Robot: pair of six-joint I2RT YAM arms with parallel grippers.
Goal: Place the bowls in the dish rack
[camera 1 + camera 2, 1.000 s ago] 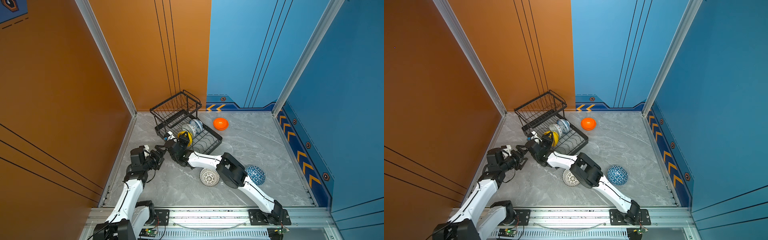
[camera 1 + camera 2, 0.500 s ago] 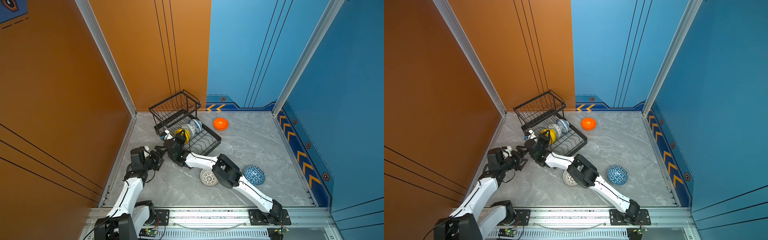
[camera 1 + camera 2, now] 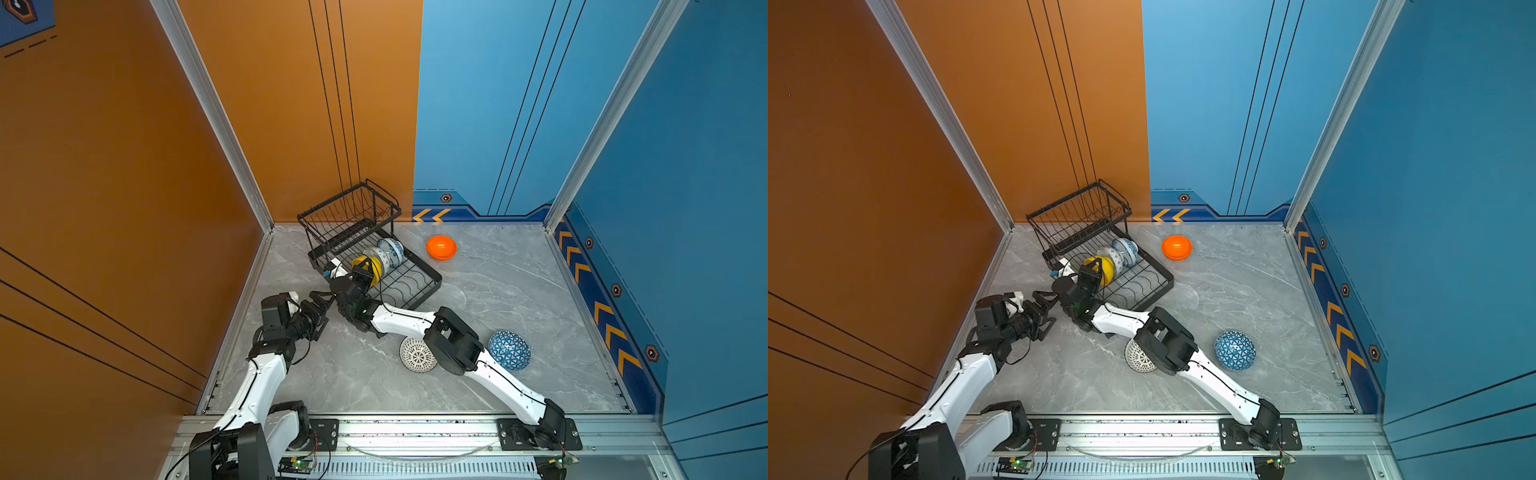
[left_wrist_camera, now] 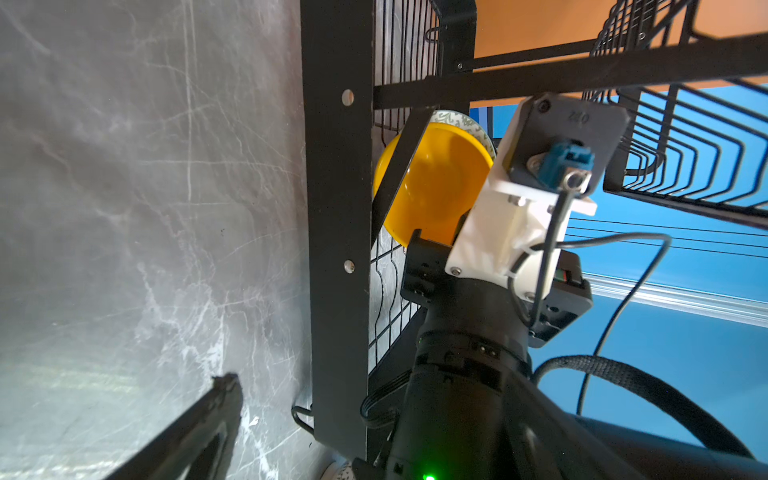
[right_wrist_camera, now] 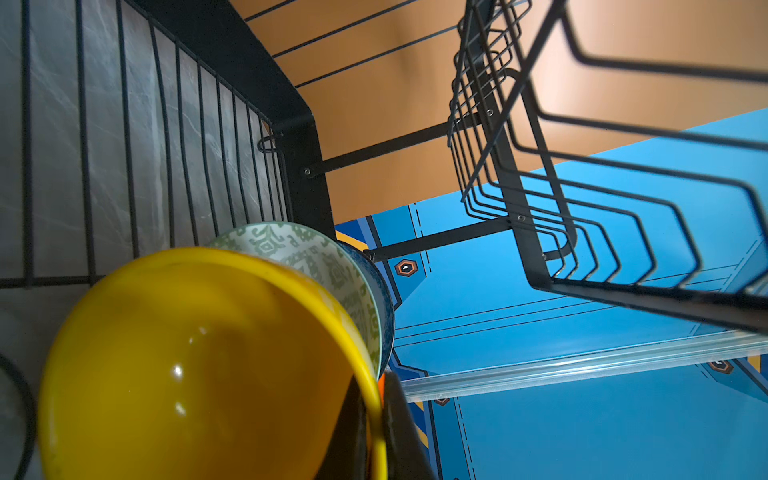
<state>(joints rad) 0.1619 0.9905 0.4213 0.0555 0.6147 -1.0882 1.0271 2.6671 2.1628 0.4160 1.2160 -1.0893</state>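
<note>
No word can be read for certain. The grey camera housing (image 4: 569, 137) in the left wrist view bears a small embossed marking, too faint to make out. A pair of yellow chevrons (image 3: 432, 215) pointing left stands on the back wall's dark blue skirting, beside a hexagon badge (image 3: 446, 198). A row of yellow chevrons (image 3: 602, 309) runs along the right wall's skirting.

Glossy yellow bowl (image 5: 199, 365); matt black wire dish rack (image 5: 309, 183).
</note>
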